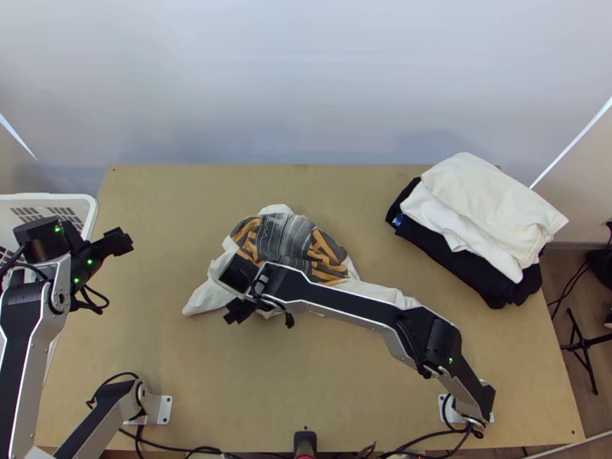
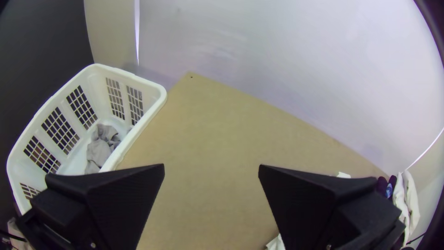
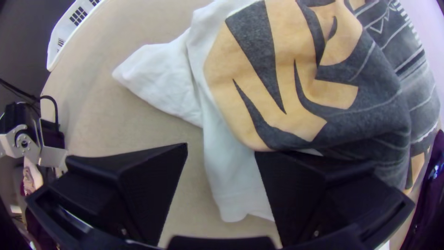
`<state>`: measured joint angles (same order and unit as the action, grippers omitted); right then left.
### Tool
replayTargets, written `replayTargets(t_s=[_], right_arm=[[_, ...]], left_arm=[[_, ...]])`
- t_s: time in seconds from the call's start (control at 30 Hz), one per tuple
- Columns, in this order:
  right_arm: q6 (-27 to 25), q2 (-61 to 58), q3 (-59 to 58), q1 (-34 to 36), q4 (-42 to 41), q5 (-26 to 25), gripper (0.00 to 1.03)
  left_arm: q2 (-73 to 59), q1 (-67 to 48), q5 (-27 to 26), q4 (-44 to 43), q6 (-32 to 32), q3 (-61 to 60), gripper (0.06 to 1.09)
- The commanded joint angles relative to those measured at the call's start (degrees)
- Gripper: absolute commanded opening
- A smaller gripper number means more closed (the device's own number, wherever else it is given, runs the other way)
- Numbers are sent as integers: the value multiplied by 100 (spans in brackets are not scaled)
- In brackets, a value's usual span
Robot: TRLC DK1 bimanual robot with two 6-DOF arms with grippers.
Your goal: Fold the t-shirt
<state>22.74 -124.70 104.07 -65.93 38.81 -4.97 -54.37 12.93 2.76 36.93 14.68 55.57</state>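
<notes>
The t-shirt [image 1: 284, 236] lies bunched near the middle of the table, white with a grey and orange print; in the right wrist view the printed shirt [image 3: 296, 83] shows a white corner sticking out. My right gripper [image 1: 234, 304] is over the shirt's near left part. Its fingers stand open in the right wrist view, the gripper [image 3: 221, 153] having white cloth below and between them, not gripped. Off to the left, beside the basket, is my left gripper [image 1: 121, 242]. In its wrist view the left gripper [image 2: 212, 169] is open above bare table.
A white basket [image 1: 90, 210] stands at the table's left edge, with grey cloth [image 2: 99, 150] inside. Stacked white and black clothes [image 1: 482, 218] lie at the back right. The right arm crosses the near right part of the table.
</notes>
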Motion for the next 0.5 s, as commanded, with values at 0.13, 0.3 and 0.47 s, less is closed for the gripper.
replayTargets(t_s=[0.13, 0.3, 0.47], right_arm=[[-24, 16, -19, 54, -523, -364, 3], [-33, 614, -265, 230, -523, -364, 3], [-33, 1528, -801, 608, -514, -355, 3]], left_arm=[[58, 43, -4, -1, -53, -46, 104], [49, 34, -4, -19, -53, -46, 104], [49, 26, -13, -45, -44, -38, 104]])
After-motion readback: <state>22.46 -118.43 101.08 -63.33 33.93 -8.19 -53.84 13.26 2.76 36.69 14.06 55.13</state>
